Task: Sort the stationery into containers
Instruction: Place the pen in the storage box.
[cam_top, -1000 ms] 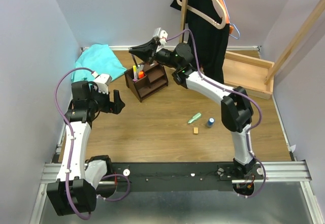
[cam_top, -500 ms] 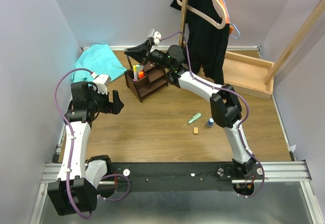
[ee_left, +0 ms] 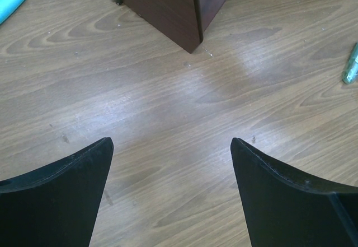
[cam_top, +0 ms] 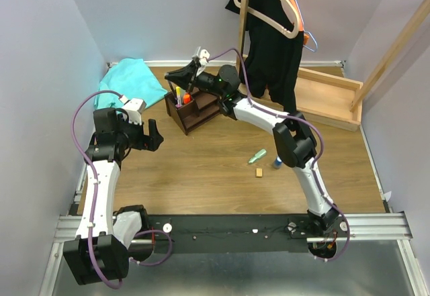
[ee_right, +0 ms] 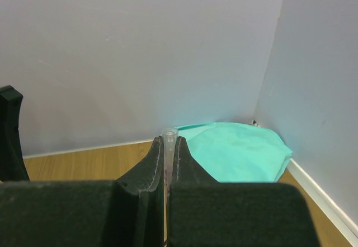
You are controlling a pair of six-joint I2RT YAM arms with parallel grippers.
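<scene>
Fingers of the right gripper (ee_right: 168,146), matte black, pinch a thin clear-tipped pen (ee_right: 169,136) by the far corner of the dark brown stepped wooden organizer (cam_top: 203,111). The left gripper (ee_left: 170,152) hangs spread over pale woodgrain tabletop (ee_left: 168,101). A pale green marker (cam_top: 256,156) and tan block (cam_top: 259,172) lie well apart from the organizer, between plain lilac walls (ee_right: 112,51).

Organizer (ee_left: 162,6) cut by top edge; green marker (ee_left: 349,66) by right edge.

The organizer (ee_left: 168,6) stands ahead of the left fingers (ee_left: 61,196), a marker (ee_left: 351,65) to their right. The pen (ee_right: 169,146) sits between the right fingers (ee_right: 145,168), the cloth (ee_right: 235,152) beyond them.
</scene>
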